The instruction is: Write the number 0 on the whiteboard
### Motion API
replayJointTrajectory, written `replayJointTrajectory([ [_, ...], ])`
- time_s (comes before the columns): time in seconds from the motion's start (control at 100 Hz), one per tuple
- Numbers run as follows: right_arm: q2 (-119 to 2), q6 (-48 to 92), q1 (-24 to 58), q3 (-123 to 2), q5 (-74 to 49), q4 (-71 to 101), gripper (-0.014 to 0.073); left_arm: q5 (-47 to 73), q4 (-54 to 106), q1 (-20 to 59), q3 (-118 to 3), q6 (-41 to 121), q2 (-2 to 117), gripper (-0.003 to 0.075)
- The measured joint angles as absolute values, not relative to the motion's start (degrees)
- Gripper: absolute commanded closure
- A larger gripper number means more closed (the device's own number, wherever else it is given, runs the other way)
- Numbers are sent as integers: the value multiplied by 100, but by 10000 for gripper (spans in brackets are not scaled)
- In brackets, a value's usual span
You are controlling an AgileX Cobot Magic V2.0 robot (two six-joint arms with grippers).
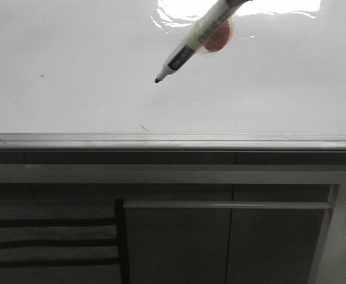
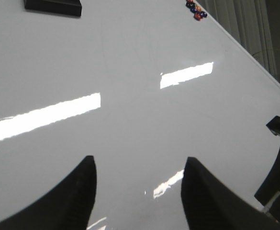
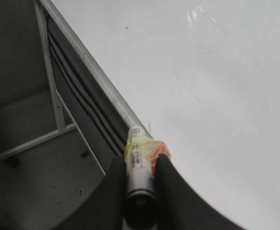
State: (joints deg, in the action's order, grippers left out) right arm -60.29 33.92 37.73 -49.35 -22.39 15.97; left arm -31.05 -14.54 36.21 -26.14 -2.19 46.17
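The whiteboard is glossy white with glare at its far side and a grey metal edge strip in front. No drawn 0 shows on it; only a tiny faint dark smudge near the edge. My right gripper is shut on a black-tipped marker wrapped in yellowish tape with an orange piece. The marker slants down and to the left, its tip at or just over the board; I cannot tell whether it touches. My left gripper is open and empty over the whiteboard.
Grey cabinet panels and a dark barred rack lie below the board's edge. In the left wrist view, a black block and a cluster of small coloured magnets sit at the board's far end.
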Motion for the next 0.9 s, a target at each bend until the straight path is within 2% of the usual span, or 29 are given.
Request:
replayJointTrajectory([
  [0.19,-6560,3392,3773,-5077,-2148,1611,668,-2636,-1408,3621,-2603,-219,4592,414],
  [0.52,-7615,3392,3773,-5714,-2160,1622,668,-2552,-1408,3621,-2594,-219,4592,414],
  [0.9,-8094,3382,3526,-6328,-2266,1497,668,-2573,-1408,3621,-2594,-219,4592,415],
])
